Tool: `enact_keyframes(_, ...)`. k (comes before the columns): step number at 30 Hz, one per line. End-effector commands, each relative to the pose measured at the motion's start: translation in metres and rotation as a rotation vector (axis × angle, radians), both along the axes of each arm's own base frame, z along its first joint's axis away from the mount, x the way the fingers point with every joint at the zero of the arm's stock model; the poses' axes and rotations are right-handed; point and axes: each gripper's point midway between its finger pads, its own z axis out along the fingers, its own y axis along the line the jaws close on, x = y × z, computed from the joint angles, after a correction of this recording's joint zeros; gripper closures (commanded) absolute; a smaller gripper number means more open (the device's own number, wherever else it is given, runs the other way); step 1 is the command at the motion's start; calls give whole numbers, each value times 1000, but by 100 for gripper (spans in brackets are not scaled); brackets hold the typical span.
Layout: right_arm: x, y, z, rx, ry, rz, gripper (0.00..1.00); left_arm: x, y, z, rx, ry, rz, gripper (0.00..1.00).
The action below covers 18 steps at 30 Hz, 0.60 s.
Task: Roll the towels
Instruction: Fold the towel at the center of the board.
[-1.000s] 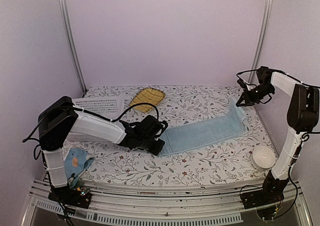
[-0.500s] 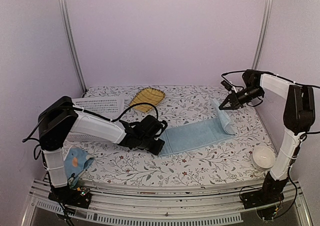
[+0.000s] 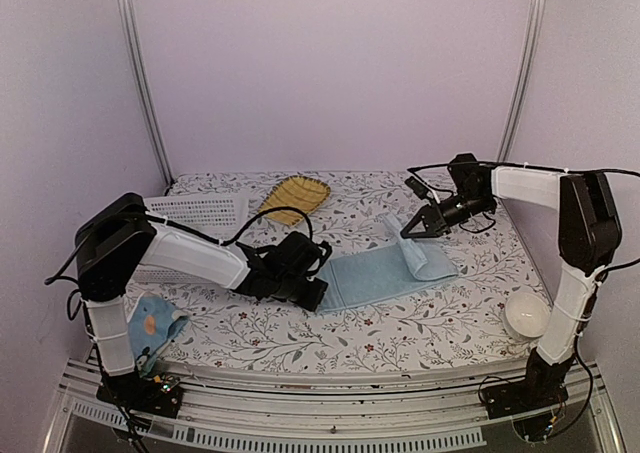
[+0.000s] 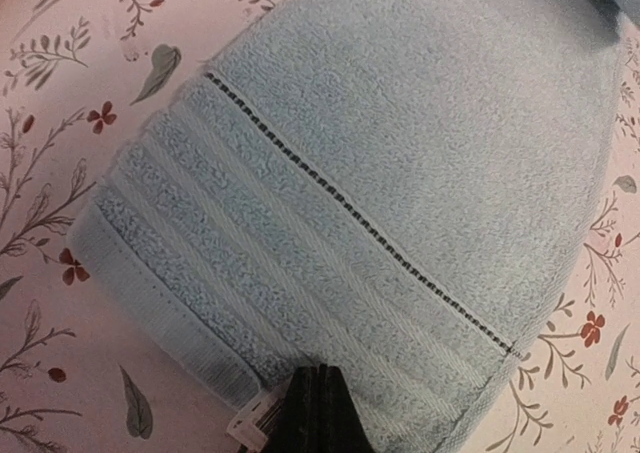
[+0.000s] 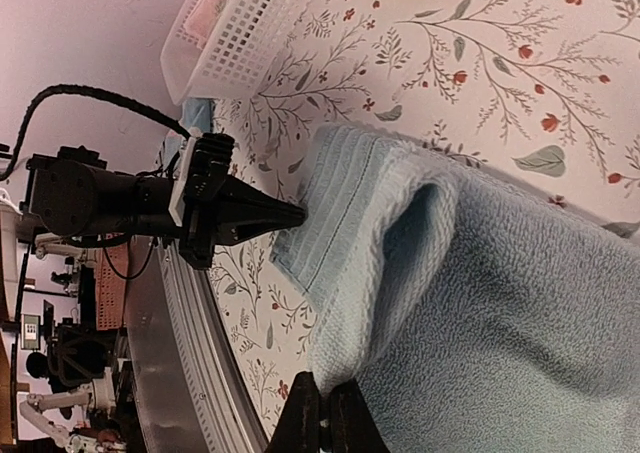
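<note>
Plain light-blue towel [image 3: 370,273] lies flat, just near-right of the yellow leaf tray [image 3: 293,197]. Left gripper [image 3: 318,295] is pinched closed, tip pressing the towel's tray-side hem, likely as an anchor against sliding. Right gripper [image 3: 412,231] is clamped on the far end, lifted and curled over to start the roll. Versus a second ago, that end has travelled well toward the tray and the left hasn't moved. Printed towel [image 3: 155,325] sits well near-left of the tray.

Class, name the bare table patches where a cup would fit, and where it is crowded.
Bare: the near strip between the plain towel and the white bowl; the far strip right of the yellow tray. Crowded: left, with basket and printed towel.
</note>
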Motion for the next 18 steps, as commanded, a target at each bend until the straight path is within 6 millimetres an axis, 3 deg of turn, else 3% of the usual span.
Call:
enact_keyframes(1,-4,33,2,72,6,52,98,2,12,2,-36,25,39,100)
enact_keyframes(11,-17,80,-19,71,72,110,98,1,15,-2,-94,60,57,100)
enact_keyframes(18,-20,107,-19,97,112,115,98,0,13,-4,-124,76,60,100)
